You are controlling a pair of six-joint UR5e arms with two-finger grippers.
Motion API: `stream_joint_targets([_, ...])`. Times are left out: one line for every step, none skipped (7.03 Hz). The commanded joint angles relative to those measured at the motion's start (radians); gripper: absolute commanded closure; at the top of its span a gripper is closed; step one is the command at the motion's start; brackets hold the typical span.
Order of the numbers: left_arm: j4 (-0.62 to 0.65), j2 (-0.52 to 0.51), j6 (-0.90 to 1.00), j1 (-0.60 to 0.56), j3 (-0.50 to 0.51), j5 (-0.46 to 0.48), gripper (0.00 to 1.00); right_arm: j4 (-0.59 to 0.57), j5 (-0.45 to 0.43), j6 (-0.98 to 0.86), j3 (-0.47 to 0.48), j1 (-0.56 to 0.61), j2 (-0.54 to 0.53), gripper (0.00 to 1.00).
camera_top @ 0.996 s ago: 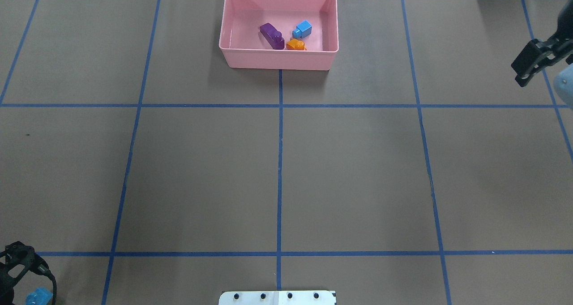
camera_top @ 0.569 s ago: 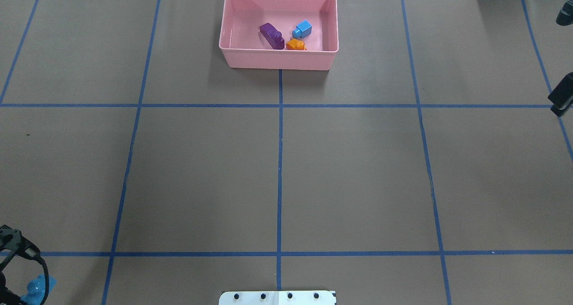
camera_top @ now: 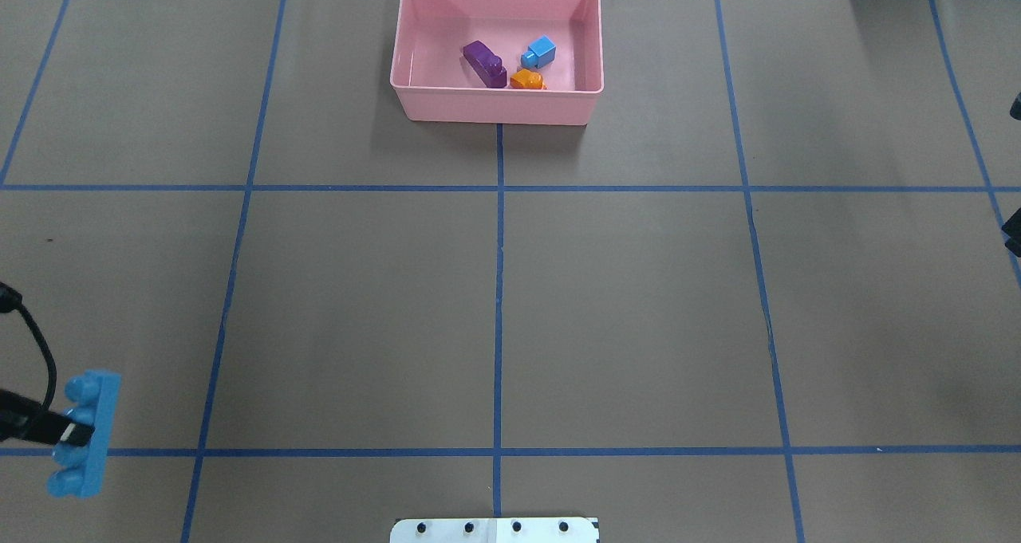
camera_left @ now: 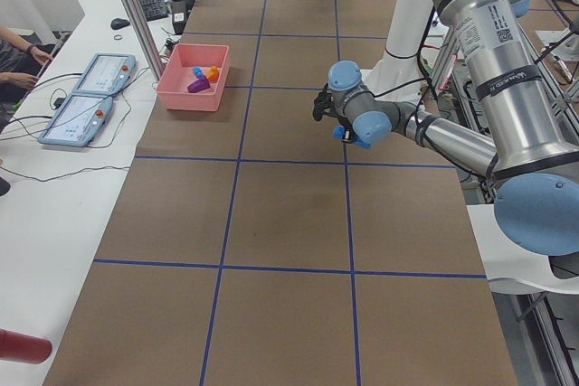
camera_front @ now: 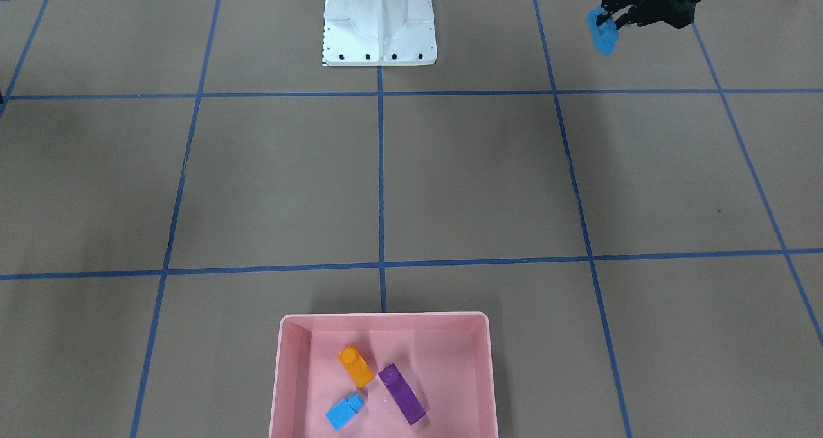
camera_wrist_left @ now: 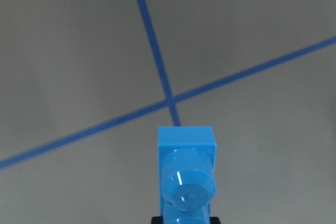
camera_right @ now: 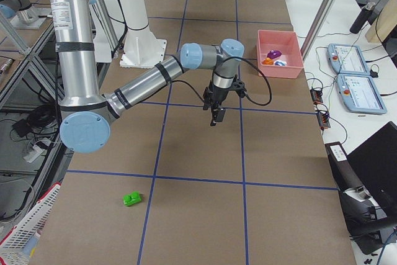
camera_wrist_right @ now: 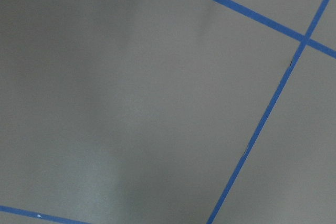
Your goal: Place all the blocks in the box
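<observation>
The long blue brick [camera_top: 84, 434] hangs above the table's near-left corner, and my left gripper [camera_top: 68, 434] is shut on it; it also shows at the bottom middle of the left wrist view [camera_wrist_left: 186, 174]. The pink box [camera_top: 494, 104] stands at the far middle and holds the purple brick [camera_top: 485, 64], the small blue brick [camera_top: 540, 51] and the orange brick [camera_top: 526, 80]. The green brick [camera_right: 132, 199] lies on the table far out on my right. My right gripper [camera_right: 216, 116] hovers over the right half, away from every brick; I cannot tell whether it is open or shut.
The white robot base [camera_top: 494, 529] sits at the near middle edge. Beyond the box, a side table carries two control tablets [camera_left: 90, 88] and cables. A person's arm [camera_left: 14, 42] rests there. A white basket [camera_right: 25, 234] stands off the table's right end.
My left gripper has risen and moved forward with the long blue brick, which now hangs lengthwise. The right arm has pulled back almost out of the overhead view's right edge.
</observation>
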Motion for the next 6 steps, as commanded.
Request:
stream_joint_targets([0.107, -0.288, -0.008, -0.160, 0.100, -0.117, 1.00, 0.055, -0.001, -0.024, -0.055, 0.000, -0.094, 0.00])
stream_joint_targets([0.179, -0.392, -0.014, -0.168, 0.125, -0.113, 1.00, 0.055, -0.004, -0.053, -0.058, 0.000, -0.126, 0.00])
stream_joint_targets([0.183, -0.484, -0.096, -0.167, 0.180, -0.089, 1.00, 0.054, -0.015, -0.052, -0.063, 0.000, -0.137, 0.00])
stream_joint_targets([0.185, -0.585, -0.188, -0.165, 0.226, -0.060, 1.00, 0.063, -0.025, -0.055, -0.093, -0.002, -0.171, 0.00])
stream_joint_targets([0.183, -0.690, -0.245, -0.164, 0.308, -0.020, 1.00, 0.063, -0.027, -0.049, -0.113, -0.003, -0.173, 0.00])
stream_joint_targets([0.183, -0.770, -0.261, -0.162, 0.383, -0.004, 1.00, 0.063, -0.027, -0.055, -0.118, -0.003, -0.180, 0.00])
